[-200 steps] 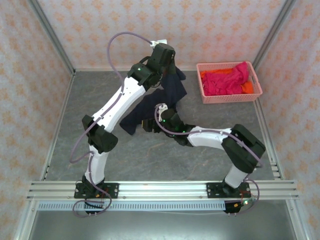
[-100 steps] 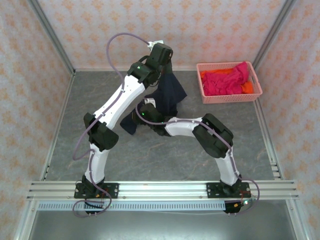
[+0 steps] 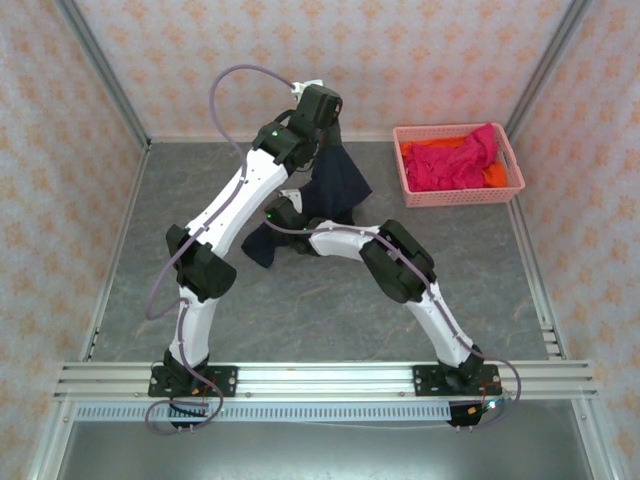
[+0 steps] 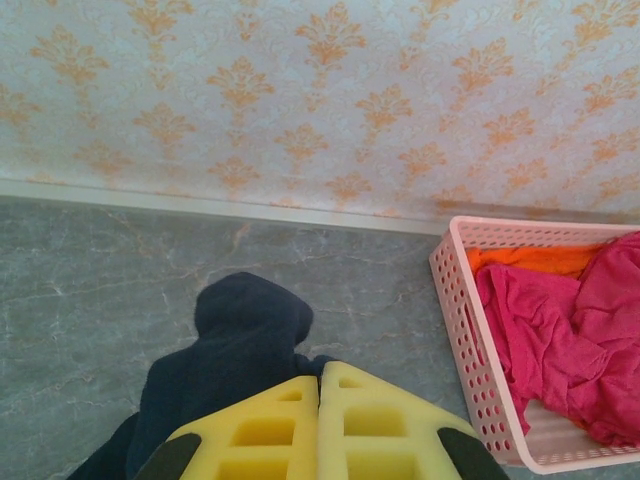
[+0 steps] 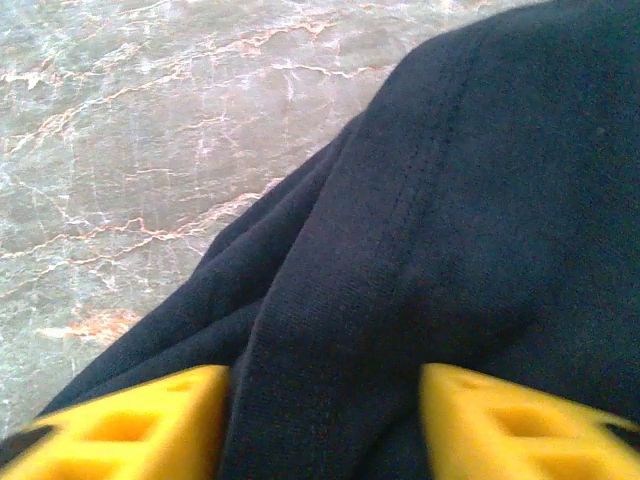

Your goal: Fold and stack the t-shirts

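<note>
My left gripper [image 3: 325, 122] is raised near the back wall. It is shut on a pinch of the dark navy t-shirt [image 3: 335, 185], which hangs from it down to the table. In the left wrist view the yellow fingers [image 4: 270, 430] press together with navy cloth [image 4: 235, 345] at their tips. My right gripper [image 3: 276, 213] sits low at the shirt's lower left part. Its jaws stand apart with a thick fold of navy cloth [image 5: 420, 230] between the fingers [image 5: 130, 420]. The magenta-red t-shirt [image 3: 455, 160] and the orange t-shirt [image 3: 495, 178] lie crumpled in the basket.
The pink lattice basket [image 3: 462, 196] stands at the back right, and its wall [image 4: 465, 330] lies close to the right of my left gripper. Patterned walls enclose the grey marble table [image 3: 330, 310] at the back and sides. A metal rail runs along the near edge.
My right arm has reached left along the navy t-shirt to its lower left part, and its jaws have narrowed round the cloth. The left gripper has kept its hold, barely moving.
</note>
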{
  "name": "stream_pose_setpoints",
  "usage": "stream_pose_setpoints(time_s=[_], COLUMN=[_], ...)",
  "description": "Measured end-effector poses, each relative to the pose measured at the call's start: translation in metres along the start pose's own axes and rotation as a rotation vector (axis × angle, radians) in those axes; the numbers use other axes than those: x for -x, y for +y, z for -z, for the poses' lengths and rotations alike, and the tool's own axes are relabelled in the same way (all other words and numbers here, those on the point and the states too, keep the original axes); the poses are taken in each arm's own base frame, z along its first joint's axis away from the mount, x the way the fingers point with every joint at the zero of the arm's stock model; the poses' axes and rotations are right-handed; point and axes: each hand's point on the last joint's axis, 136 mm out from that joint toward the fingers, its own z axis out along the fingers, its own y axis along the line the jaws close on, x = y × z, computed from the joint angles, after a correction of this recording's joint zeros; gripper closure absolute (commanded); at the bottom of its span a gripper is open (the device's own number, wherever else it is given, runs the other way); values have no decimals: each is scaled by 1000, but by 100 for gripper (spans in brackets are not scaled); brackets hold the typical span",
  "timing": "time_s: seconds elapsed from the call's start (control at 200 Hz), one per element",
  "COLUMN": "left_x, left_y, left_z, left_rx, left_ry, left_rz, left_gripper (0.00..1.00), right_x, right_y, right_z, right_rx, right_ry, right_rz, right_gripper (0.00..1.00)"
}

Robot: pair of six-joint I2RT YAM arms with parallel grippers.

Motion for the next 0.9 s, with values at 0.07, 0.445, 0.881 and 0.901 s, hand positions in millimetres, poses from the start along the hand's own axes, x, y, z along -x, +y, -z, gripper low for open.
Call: stream_pose_setpoints(time_s=[0.07, 0.445, 0.881, 0.901], left_x=[-1, 26, 52, 52], left_y=[3, 99, 206, 205], left_z=[-2, -24, 69, 77], left_rx=[7, 160, 301, 293], left_ry=[5, -1, -89, -97], left_rz=[0, 115, 284, 287], left_gripper=[100, 100, 100, 100], right_x=[-2, 2, 111, 114], right_y=[-1, -30, -133, -135], right_z=[1, 109, 337, 348], right_rx=[5, 141, 150, 154], right_ry=[8, -36, -542, -563], right_rz=[2, 137, 59, 59], right_gripper=[95, 100, 100, 100])
